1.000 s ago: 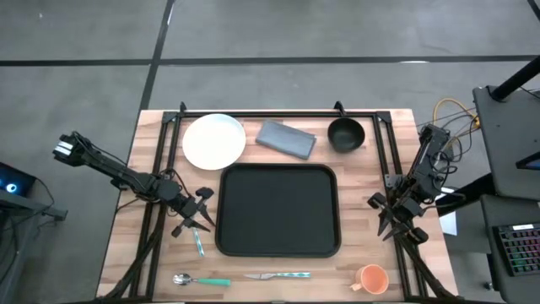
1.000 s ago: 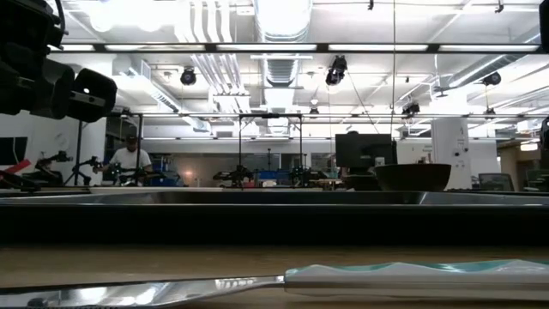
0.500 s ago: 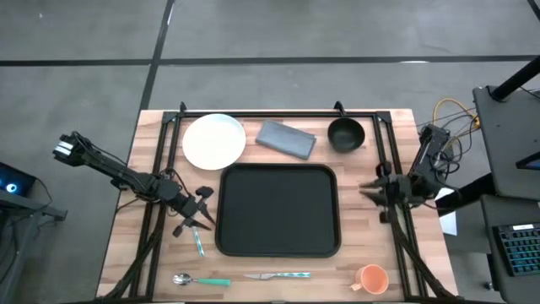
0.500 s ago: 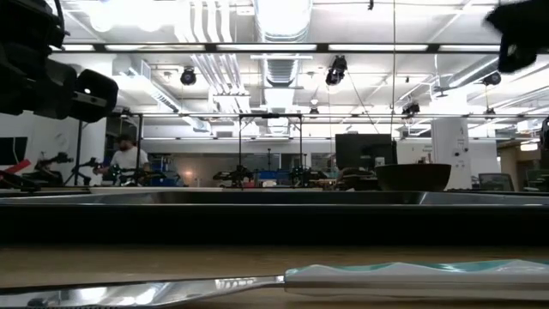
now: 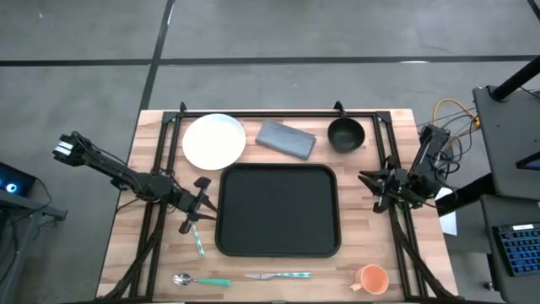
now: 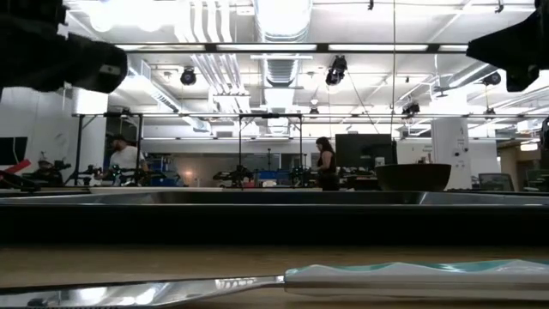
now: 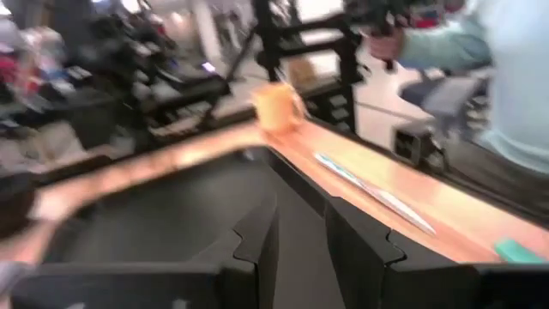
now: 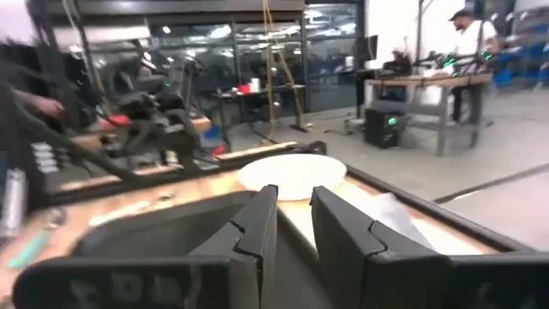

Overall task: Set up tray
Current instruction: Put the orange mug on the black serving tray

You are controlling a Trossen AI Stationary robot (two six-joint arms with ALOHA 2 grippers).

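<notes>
- High: we see the tray (image 5: 278, 209) mid-table, bare; plate (image 5: 214, 141), napkin (image 5: 286, 138), bowl (image 5: 345, 133) beyond it, fork (image 5: 197, 241), spoon (image 5: 201, 280), knife (image 5: 278, 275), cup (image 5: 371, 277) around it. We judge nothing placed yet. Left gripper (image 5: 200, 203) by the tray's left rim, right gripper (image 5: 371, 187) by its right; the right one has swung toward the tray since a second ago.
- Low: knife in front of the tray; a person now stands in the room behind.
- Left wrist: fingers (image 7: 257, 249) narrowly apart, holding nothing.
- Right wrist: fingers (image 8: 257, 227) narrowly apart, empty.
</notes>
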